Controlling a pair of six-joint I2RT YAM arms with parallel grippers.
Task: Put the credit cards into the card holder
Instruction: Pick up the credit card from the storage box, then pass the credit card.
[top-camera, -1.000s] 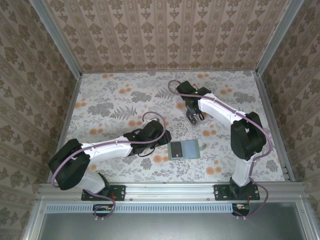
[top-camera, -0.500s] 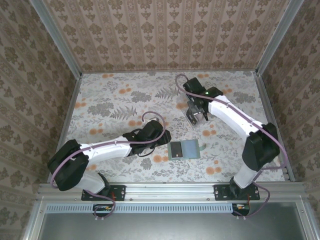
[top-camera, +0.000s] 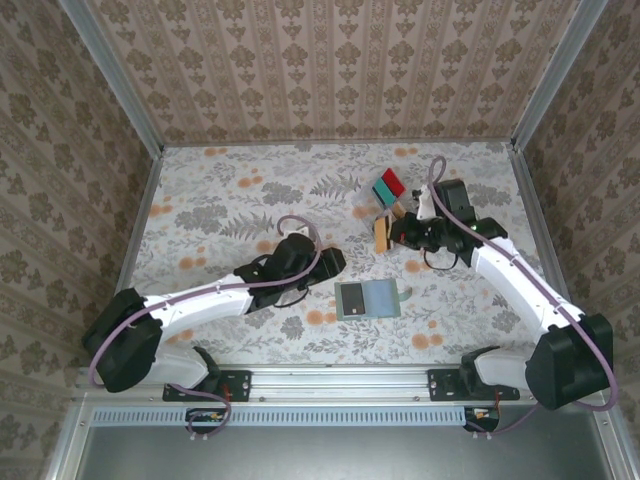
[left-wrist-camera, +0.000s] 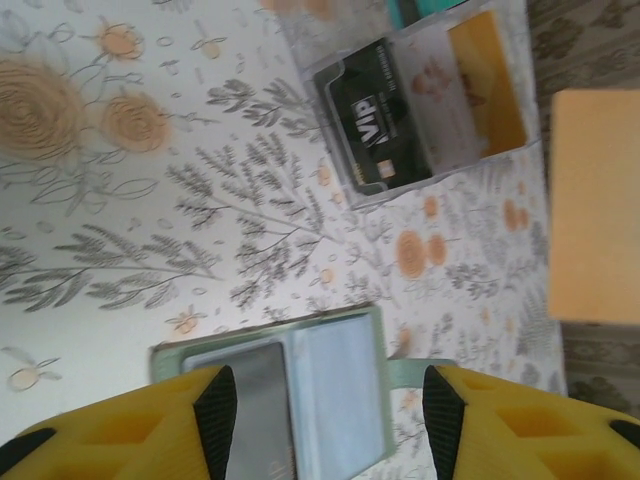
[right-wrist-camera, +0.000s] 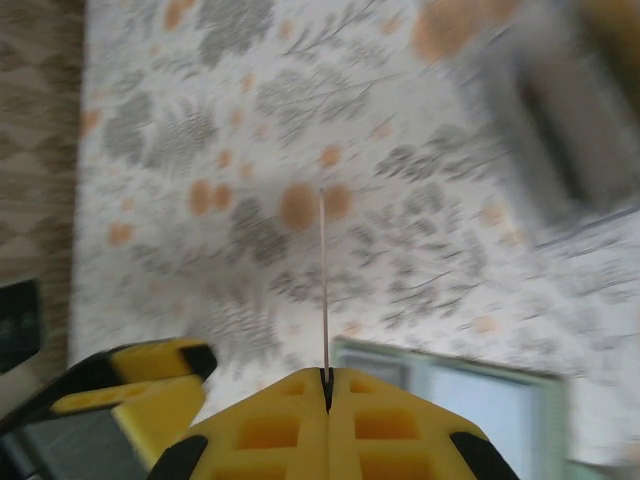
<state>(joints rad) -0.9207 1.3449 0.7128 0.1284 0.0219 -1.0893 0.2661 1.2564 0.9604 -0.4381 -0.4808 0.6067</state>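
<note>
High overhead, two close downward wrist views, common card holder

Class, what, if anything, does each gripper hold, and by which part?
The right gripper pinches a tan card by one edge. The left gripper, open, holds nothing.

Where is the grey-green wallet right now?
In the top view, the flat grey-green bifold card holder lies open on the floral table, just right of the left gripper.

The card holder lies flat on the table, with the credit cards behind it.
</note>
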